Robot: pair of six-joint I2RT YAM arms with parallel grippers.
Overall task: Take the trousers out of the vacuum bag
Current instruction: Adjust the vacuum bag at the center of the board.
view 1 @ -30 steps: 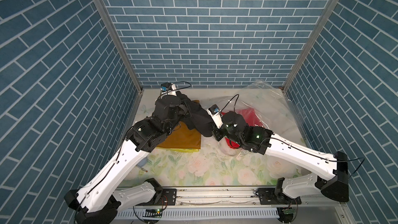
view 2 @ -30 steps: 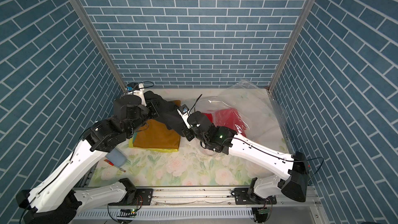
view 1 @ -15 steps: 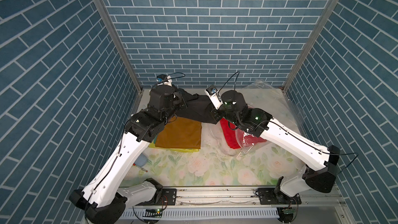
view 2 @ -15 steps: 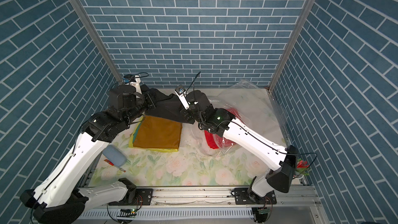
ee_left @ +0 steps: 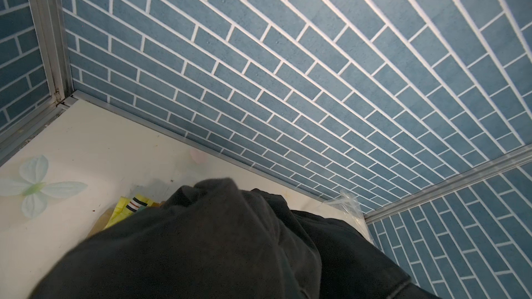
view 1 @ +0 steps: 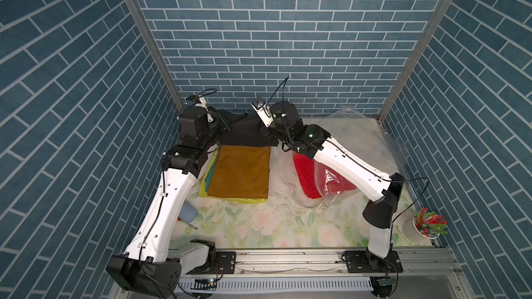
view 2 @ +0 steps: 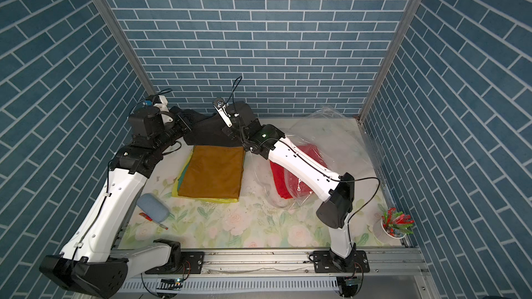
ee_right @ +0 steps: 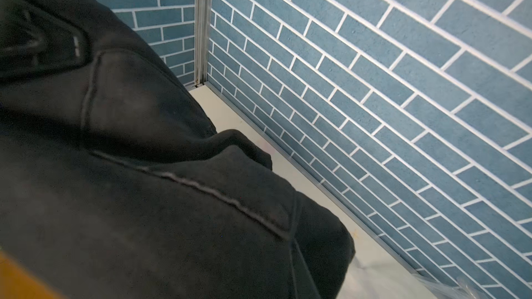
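Clamps soft, seamed black trousers (view 1: pixel 244 133) at upper centre with left tool (view 1: pixel 223 126) and right tool (view 1: pixel 266 136), both closed on it; below, flat folded mustard-brown trousers (view 1: pixel 240 172); right, crinkly clear vacuum bag (view 1: pixel 359 129) around red trousers (view 1: pixel 305 181)

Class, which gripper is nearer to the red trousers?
Right. The right gripper holds the black trousers just behind the red trousers; the left gripper holds them farther off.

Both top views are bright and evenly lit from overhead, and sharp throughout. Soft shadows lie on the worktop (view 1: pixel 259 225), white glare glints on the vacuum bag (view 1: pixel 328 179), and the brick walls (view 1: pixel 259 38) splay toward the frame edges. In both wrist views the black trousers (ee_left: pixel 201 240) (ee_right: pixel 144 197) loom dim and blurred at close range.
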